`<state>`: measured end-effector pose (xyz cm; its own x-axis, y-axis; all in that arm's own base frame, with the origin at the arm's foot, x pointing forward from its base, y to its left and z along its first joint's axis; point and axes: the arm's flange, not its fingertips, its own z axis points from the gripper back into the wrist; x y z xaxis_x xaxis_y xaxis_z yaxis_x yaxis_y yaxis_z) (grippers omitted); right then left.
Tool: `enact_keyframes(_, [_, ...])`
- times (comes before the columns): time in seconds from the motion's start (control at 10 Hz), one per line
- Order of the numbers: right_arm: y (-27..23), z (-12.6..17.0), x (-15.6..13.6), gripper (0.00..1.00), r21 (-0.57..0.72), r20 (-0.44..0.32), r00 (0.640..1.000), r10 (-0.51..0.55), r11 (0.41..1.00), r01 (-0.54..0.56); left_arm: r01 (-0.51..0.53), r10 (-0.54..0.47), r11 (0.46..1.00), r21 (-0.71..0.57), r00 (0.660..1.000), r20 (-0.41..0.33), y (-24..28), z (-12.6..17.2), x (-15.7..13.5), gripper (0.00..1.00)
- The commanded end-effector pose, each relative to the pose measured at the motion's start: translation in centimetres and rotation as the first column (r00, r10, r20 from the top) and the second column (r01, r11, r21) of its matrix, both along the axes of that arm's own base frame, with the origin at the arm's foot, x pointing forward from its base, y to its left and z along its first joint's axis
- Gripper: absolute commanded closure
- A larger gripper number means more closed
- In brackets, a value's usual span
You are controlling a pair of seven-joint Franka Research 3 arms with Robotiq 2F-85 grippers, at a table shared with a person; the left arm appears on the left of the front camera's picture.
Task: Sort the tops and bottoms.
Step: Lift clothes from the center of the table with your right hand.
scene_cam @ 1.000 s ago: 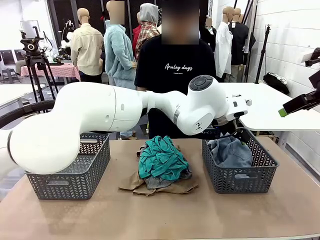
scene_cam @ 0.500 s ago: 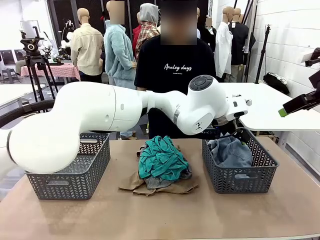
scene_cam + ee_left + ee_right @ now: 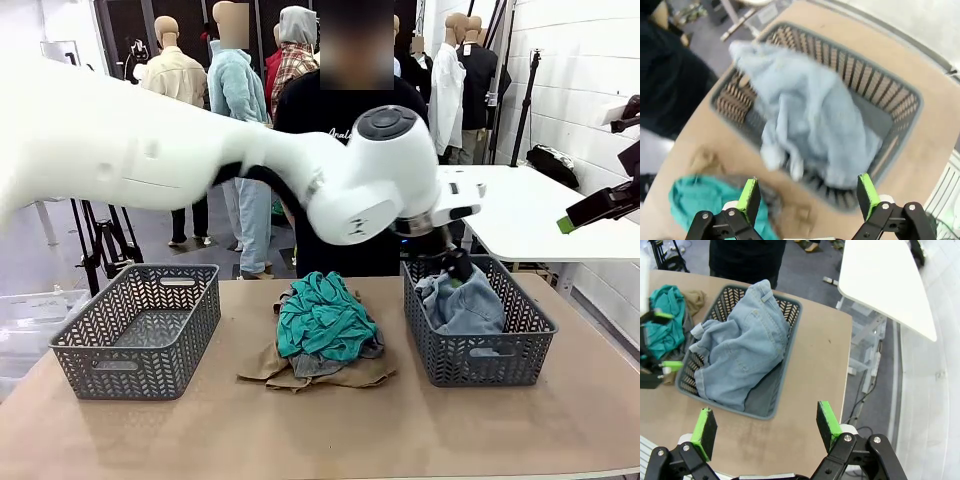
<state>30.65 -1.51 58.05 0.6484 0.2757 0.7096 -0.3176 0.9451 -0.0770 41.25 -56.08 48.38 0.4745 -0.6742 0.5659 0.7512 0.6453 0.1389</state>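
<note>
Denim bottoms (image 3: 815,125) in grey basket (image 3: 478,362) | just under left jaws, apart, empty | right jaws apart

surface (image 3: 320,435): carries two baskets, a heap between them
left basket (image 3: 135,352): surface's left side
tops (image 3: 322,320): heaped mid-surface
bottoms (image 3: 465,305): in the right basket (image 3: 480,365)
person (image 3: 315,112): behind the far edge

My front camera looks across the table (image 3: 300,440) at the person (image 3: 350,130), my wrist cameras look down, all see the basket (image 3: 480,360) of bottoms (image 3: 465,308)
</note>
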Motion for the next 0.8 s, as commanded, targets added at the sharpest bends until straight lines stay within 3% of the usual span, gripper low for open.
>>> enact_keyframes(0.0, [0.1, 0.0, 0.2, 0.00, 0.004, 0.006, 1.000, 0.010, 1.000, -0.010, -0.163, 0.163, 0.987, 0.007, 0.987, -0.005, 6.5, 0.3, -5.0, 0.00])
enact_keyframes(0.2, [0.1, 0.0, 0.2, 0.00, 0.004, 0.006, 1.000, 0.010, 1.000, -0.010, -0.305, 0.304, 0.952, 0.030, 0.952, 0.035, 9.6, 2.0, -9.8, 0.00])
enact_keyframes(0.4, [0.1, 0.0, 0.2, 0.00, 0.004, 0.006, 1.000, 0.010, 1.000, -0.010, -0.334, 0.330, 0.942, 0.025, 0.939, 0.093, 10.4, 4.1, -14.3, 0.00])
enact_keyframes(0.6, [0.1, 0.0, 0.2, 0.00, 0.004, 0.006, 1.000, 0.010, 1.000, -0.010, -0.393, 0.393, 0.920, -0.008, 0.920, 0.000, 11.8, 5.4, -18.8, 0.00])
enact_keyframes(0.7, [0.1, 0.0, 0.2, 0.00, 0.004, 0.006, 1.000, 0.010, 1.000, -0.010, -0.438, 0.438, 0.899, -0.024, 0.899, 0.013, 12.4, 5.7, -21.3, 0.00])
